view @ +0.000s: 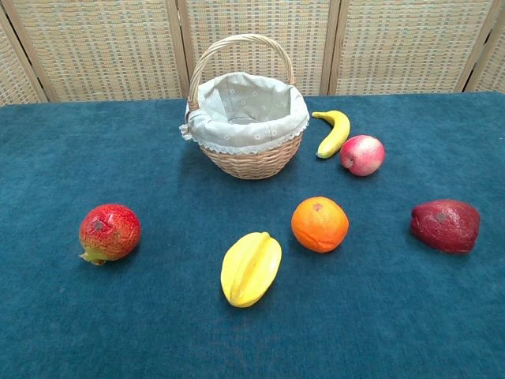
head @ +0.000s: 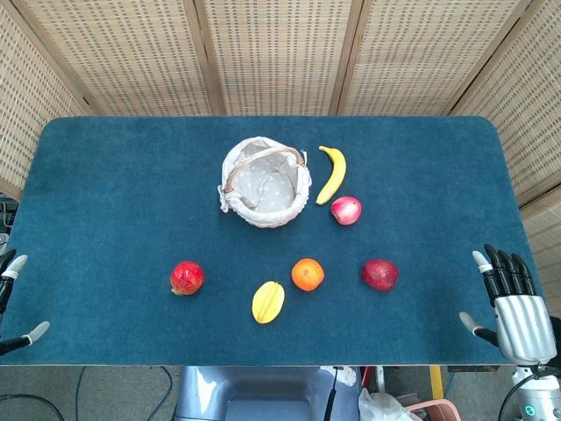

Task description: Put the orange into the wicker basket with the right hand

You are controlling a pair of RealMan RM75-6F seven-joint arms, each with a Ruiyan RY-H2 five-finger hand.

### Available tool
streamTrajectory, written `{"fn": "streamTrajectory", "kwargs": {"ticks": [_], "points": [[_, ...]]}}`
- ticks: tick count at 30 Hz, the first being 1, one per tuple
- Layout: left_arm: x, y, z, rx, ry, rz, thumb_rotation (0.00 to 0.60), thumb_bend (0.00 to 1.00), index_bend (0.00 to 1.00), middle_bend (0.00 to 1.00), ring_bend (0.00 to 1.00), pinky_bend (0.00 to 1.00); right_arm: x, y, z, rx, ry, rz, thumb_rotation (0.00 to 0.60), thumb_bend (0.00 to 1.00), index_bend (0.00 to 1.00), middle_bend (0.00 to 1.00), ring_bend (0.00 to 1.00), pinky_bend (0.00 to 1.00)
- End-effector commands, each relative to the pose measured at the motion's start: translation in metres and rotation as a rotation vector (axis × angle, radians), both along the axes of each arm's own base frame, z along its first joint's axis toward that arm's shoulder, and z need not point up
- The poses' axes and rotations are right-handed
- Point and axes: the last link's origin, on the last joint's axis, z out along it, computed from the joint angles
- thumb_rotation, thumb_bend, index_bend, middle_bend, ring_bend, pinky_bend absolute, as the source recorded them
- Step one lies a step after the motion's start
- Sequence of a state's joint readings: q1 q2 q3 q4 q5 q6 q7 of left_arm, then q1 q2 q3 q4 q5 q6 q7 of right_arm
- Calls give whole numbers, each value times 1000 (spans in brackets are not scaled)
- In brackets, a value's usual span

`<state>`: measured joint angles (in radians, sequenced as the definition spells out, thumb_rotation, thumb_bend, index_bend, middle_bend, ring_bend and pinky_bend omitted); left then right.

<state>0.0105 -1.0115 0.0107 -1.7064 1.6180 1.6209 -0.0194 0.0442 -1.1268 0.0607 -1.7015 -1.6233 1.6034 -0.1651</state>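
Note:
The orange (head: 308,274) (view: 319,224) lies on the blue table, in front of the wicker basket (head: 265,183) (view: 246,118), which has a pale cloth lining and an arched handle. My right hand (head: 511,303) hovers above the table's right front edge, fingers spread, holding nothing, far right of the orange. Only fingertips of my left hand (head: 16,298) show at the left edge, apart and empty. Neither hand appears in the chest view.
A yellow starfruit (head: 268,302) (view: 250,268) lies left of the orange. A pomegranate (head: 187,278) (view: 109,232) sits further left, a dark red fruit (head: 379,274) (view: 446,225) to the right. A banana (head: 333,173) (view: 334,132) and a red apple (head: 346,210) (view: 362,155) lie right of the basket.

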Motion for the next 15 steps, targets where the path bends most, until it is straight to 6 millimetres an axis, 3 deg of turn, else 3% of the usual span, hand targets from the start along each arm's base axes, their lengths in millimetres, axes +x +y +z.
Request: {"fn": "streamTrajectory", "kwargs": {"ticks": [1, 5, 9, 15], "points": [[0, 0, 0, -1, 0, 1, 600, 0, 0, 0, 0, 0, 0, 0, -1, 7, 0, -1, 600, 0, 0, 0, 0, 0], [-1, 2, -1, -1, 1, 4, 600, 0, 0, 0, 0, 0, 3, -5, -8, 57, -16, 17, 600, 0, 0, 0, 0, 0], [-1, 4, -1, 2, -2, 9, 600, 0, 0, 0, 0, 0, 11, -25, -20, 135, -27, 62, 600, 0, 0, 0, 0, 0], [0, 12, -5, 8, 13, 26, 600, 0, 0, 0, 0, 0, 62, -80, -62, 377, -19, 239, 600, 0, 0, 0, 0, 0]]}}
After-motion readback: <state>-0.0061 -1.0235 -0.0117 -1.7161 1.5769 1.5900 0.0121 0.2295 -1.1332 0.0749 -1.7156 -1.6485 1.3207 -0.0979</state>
